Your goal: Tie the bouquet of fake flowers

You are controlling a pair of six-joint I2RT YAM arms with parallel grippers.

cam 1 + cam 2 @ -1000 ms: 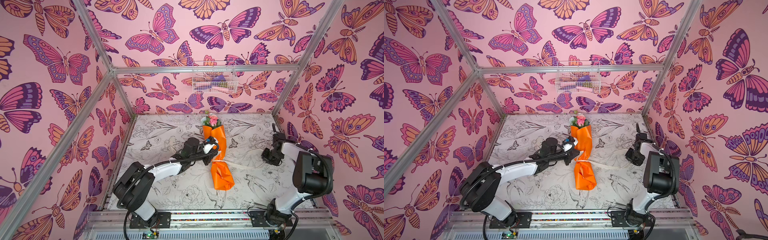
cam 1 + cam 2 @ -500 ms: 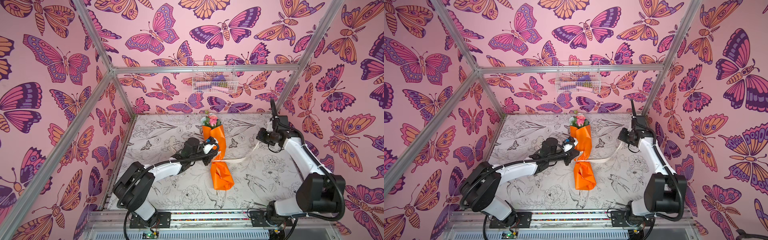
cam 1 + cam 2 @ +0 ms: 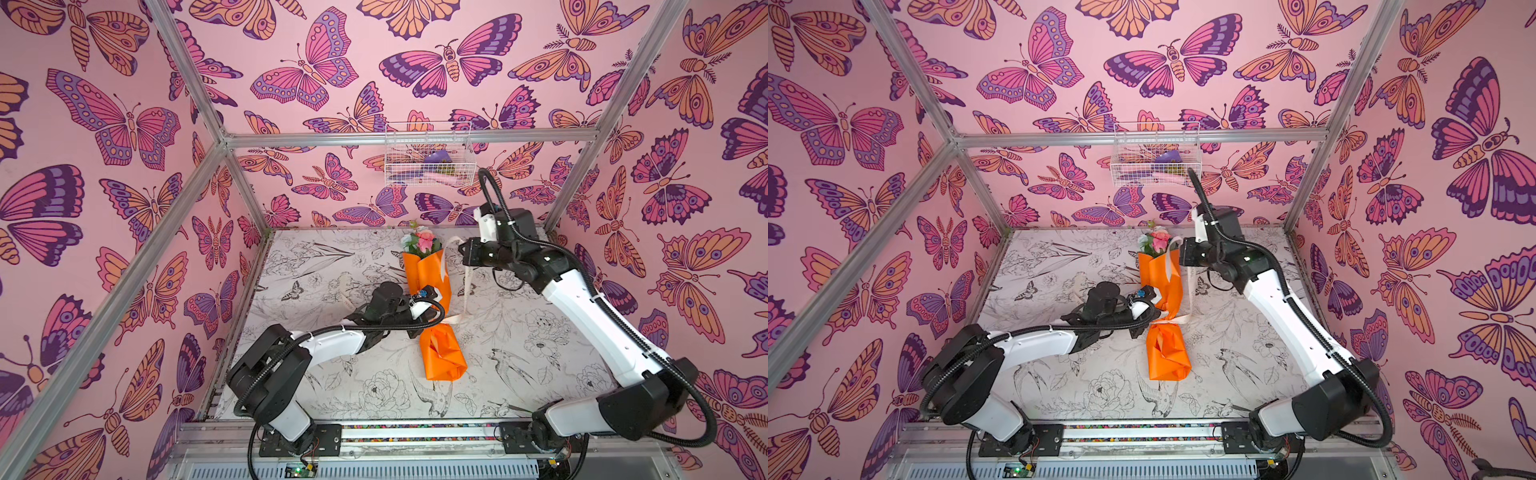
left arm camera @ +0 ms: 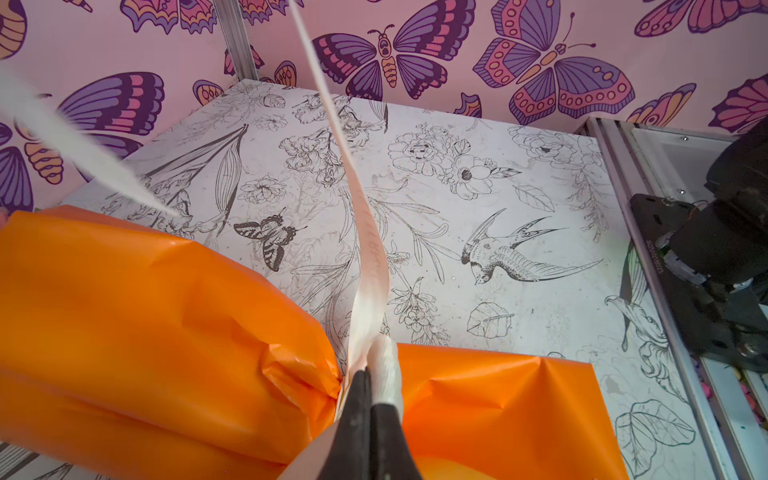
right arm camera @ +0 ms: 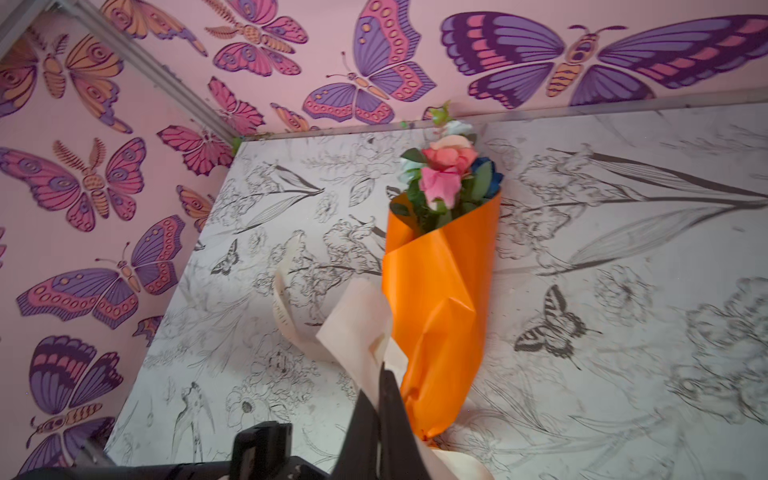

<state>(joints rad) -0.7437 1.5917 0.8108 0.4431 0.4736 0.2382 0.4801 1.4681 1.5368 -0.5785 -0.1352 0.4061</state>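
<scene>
The table (image 3: pixel 519 353), covered with black-and-white drawings of flowers and birds, carries the bouquet of fake flowers (image 3: pixel 432 274), which lies flat. A loose end of the ribbon (image 3: pixel 345 297) lies near the bouquet's left side.

2 top views look steeply down; 2 wrist views closely face the bouquet (image 4: pixel 124 311).

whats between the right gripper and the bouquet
The cream ribbon spans it, from the right gripper down to the bouquet at its pinched waist, in both top views.
</scene>
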